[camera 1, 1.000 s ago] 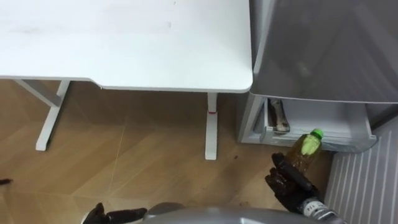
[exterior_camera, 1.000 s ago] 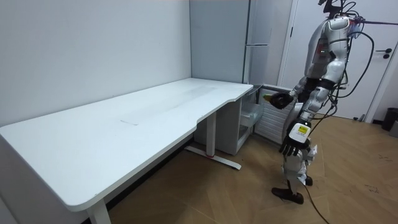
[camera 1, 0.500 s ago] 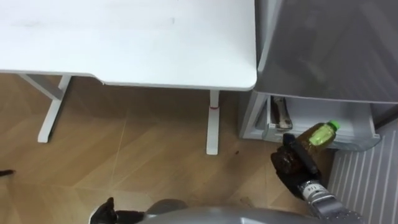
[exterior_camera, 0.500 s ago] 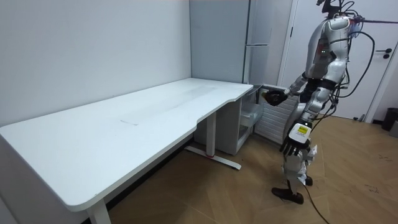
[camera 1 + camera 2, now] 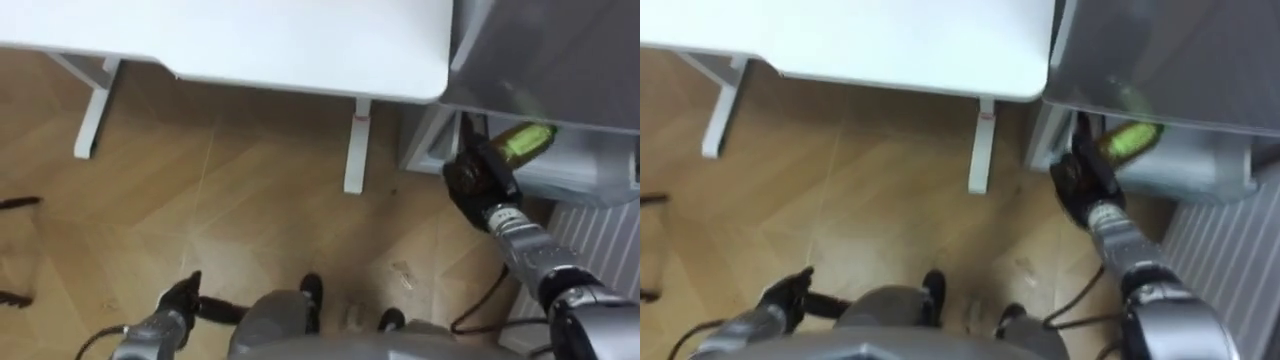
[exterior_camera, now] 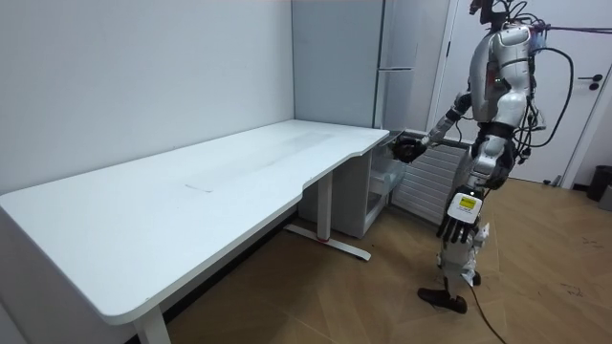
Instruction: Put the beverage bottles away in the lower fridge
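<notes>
One second on, reaches the right hand (image 5: 476, 180) farther out, up to the open lower fridge (image 5: 585, 185). Keeps the bottle (image 5: 520, 142) lying sideways, green cap pointing inward. Clamps curled fingers round the bottle's brown lower half. Holds it at the compartment's mouth, just under the grey upper door (image 5: 560, 50). Hangs the left hand (image 5: 178, 300) low, fingers loosely straight, touching nothing.

The robot stands up straight. Its right arm reaches far out in front, and the right hand (image 5: 478, 180) has its fingers wrapped round a bottle (image 5: 522, 139). Its left arm hangs down by its side, with the left hand (image 5: 178, 300) loose.
</notes>
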